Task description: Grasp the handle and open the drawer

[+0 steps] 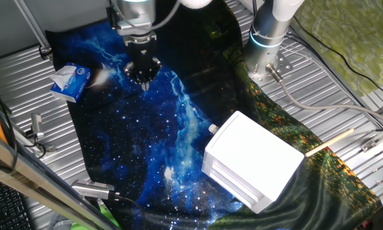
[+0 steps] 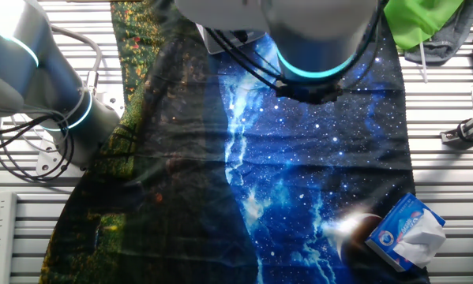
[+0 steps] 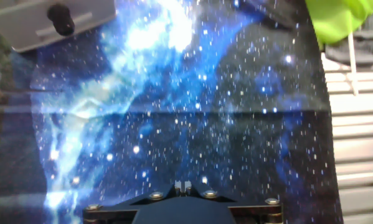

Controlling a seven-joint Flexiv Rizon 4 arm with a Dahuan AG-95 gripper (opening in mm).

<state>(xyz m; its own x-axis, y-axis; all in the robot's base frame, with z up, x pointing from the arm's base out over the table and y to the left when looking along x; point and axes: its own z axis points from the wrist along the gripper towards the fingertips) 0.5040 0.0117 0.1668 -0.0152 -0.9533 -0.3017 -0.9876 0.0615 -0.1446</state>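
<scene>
The white boxy drawer unit (image 1: pixel 255 160) stands on the star-print cloth at the right front. Its small white handle (image 1: pixel 213 129) sticks out of the face turned toward the gripper. In the hand view the unit's face (image 3: pixel 80 15) shows at the top left, and the handle (image 3: pixel 62 20) looks dark there. My gripper (image 1: pixel 144 76) hangs over the cloth, well away from the unit, to the back left of it. Its fingertips (image 3: pixel 184 185) are close together with nothing between them. In the other fixed view my arm hides the unit almost fully.
A blue and white tissue pack (image 1: pixel 70 82) lies at the cloth's left edge, also in the other fixed view (image 2: pixel 406 233). A green cloth (image 3: pixel 342 18) and a wooden stick (image 1: pixel 328 142) lie off the cloth. The arm's base (image 1: pixel 268 38) stands behind.
</scene>
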